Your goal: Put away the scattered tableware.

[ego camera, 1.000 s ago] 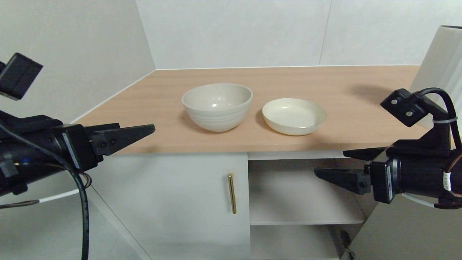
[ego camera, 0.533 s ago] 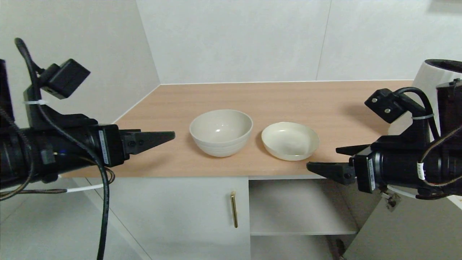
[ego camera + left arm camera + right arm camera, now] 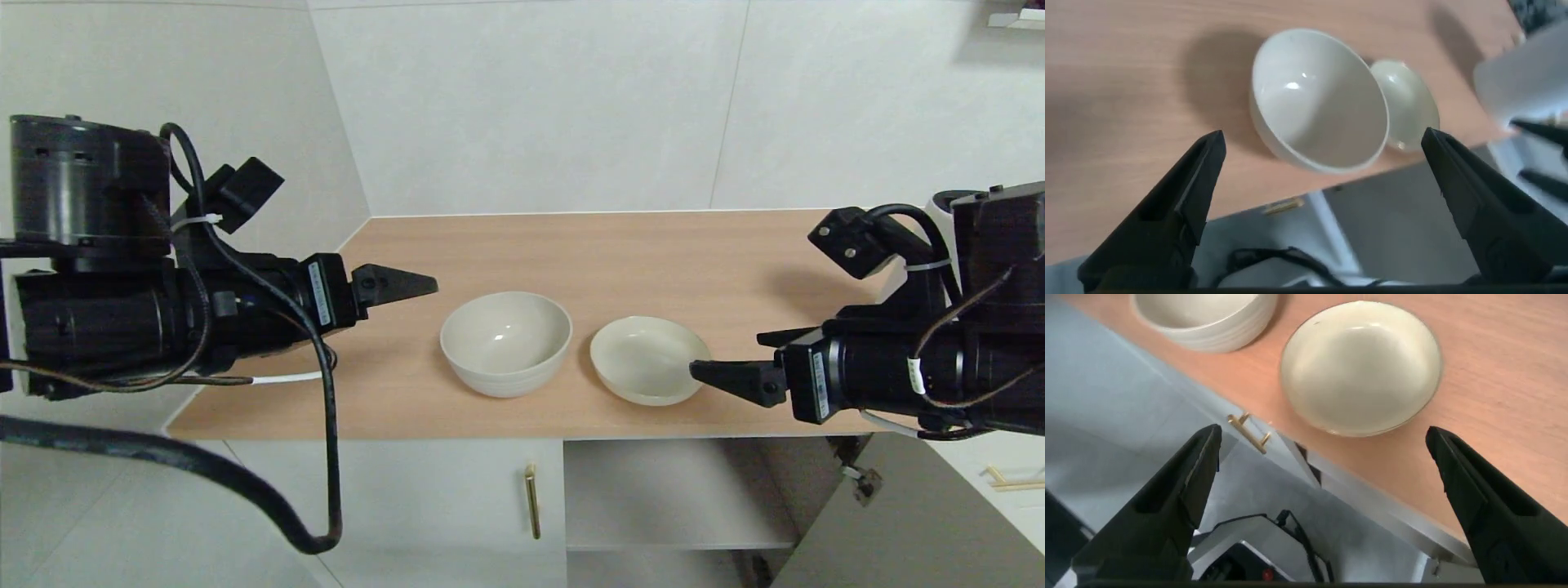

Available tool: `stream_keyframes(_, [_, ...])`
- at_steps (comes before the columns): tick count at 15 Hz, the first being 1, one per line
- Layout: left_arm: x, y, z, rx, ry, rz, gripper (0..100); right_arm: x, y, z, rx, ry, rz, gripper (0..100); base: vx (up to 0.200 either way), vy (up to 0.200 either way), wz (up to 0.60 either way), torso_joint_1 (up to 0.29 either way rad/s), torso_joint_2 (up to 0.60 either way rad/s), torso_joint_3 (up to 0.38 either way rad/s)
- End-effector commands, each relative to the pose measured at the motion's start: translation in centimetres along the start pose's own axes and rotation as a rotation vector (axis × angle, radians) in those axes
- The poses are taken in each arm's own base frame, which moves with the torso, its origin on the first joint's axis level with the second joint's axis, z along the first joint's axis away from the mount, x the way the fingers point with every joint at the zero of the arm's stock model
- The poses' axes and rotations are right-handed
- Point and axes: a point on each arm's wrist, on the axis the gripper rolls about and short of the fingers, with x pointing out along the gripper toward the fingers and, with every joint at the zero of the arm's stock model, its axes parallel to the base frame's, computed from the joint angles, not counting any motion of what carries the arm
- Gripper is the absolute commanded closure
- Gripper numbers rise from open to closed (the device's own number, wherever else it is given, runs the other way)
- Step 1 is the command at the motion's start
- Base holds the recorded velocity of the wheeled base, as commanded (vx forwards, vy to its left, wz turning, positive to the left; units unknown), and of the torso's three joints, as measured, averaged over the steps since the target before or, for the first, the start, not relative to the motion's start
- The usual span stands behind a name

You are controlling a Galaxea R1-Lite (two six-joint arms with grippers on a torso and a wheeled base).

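Brass first, nearest: looking down on the handle [image 3: 531,501] of the closed cabinet door [image 3: 408,506] under the worktop's [image 3: 620,253] front edge, with the open shelf [image 3: 669,498] just beside it on the right. Looking from higher than a second ago, too, so reading the drop of the whole scene as the camera's own rise and not as any move of the tableware.

Coming next to the two hands. Finding both slightly lower than before, only seeming to rise against the worktop as the camera climbs. Seeing the left hand [image 3: 412,286] near the left edge, spread open and gripping nothing, pointing at the deep bowl [image 3: 506,343] and framing it between wide fingers in the left wrist view, short of touching. Seeing the right hand [image 3: 729,357] toward the front right, likewise spread open and empty, framing the shallow bowl [image 3: 645,359] in its own wrist view. Not telling from the head view whether the lower fingertip is meeting the rim, though judging it apart.

Finding both bowls farther in, upright and empty, side by side and just apart near the middle of the front edge, deep one on the left, in the same relation as before.

Judging this as the approach only: gripping nothing yet, lining each hand up on its own bowl, and probably heading for that open shelf afterwards.
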Motion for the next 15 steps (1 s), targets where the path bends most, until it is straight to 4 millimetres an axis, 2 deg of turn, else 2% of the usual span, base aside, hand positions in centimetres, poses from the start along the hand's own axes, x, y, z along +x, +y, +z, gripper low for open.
stream_keyframes(1, [1.6, 0.4, 0.0, -0.028, 0.022, 0.025, 0, 1.2, -0.1, 0.5, 0.010, 0.009, -0.013, 0, 0.000, 0.000, 0.00, 0.027, -0.07, -0.032])
stream_keyframes(5, [3.8, 1.2, 0.0, -0.061, 0.005, 0.148, 0, 3.0, -0.4, 1.8, 0.146, 0.099, -0.141, 0, 0.000, 0.000, 0.00, 0.000, 0.00, 0.000])
stream_keyframes(6, [3.8, 1.2, 0.0, -0.061, 0.005, 0.148, 0, 3.0, -0.4, 1.8, 0.146, 0.099, -0.141, 0, 0.000, 0.000, 0.00, 0.000, 0.00, 0.000])
stream_keyframes(7, [5.1, 1.8, -0.4, -0.082, 0.019, 0.190, 0, 4.2, -0.8, 1.7, 0.175, 0.110, -0.188, 0, 0.000, 0.000, 0.00, 0.000, 0.00, 0.000])
stream_keyframes(8, [5.3, 1.7, -0.5, -0.081, 0.025, 0.189, 0, 4.5, -0.9, 1.7, 0.177, 0.112, -0.203, 0, 0.000, 0.000, 0.00, 0.000, 0.00, 0.000])
stream_keyframes(9, [6.5, 2.0, -1.2, -0.083, 0.061, 0.201, 0, 5.4, -1.2, 1.4, 0.174, 0.123, -0.255, 0, 0.000, 0.000, 0.00, 0.000, 0.00, 0.000])
stream_keyframes(12, [8.3, 2.1, -2.6, -0.091, 0.125, 0.207, 0, 5.9, -1.7, 1.3, 0.180, 0.120, -0.273, 0, 0.000, 0.000, 0.00, 0.000, 0.00, 0.000])
stream_keyframes(15, [8.6, 1.8, -3.1, -0.085, 0.151, 0.204, 0, 5.9, -1.7, 1.3, 0.180, 0.119, -0.273, 0, 0.000, 0.000, 0.00, 0.000, 0.00, 0.000])
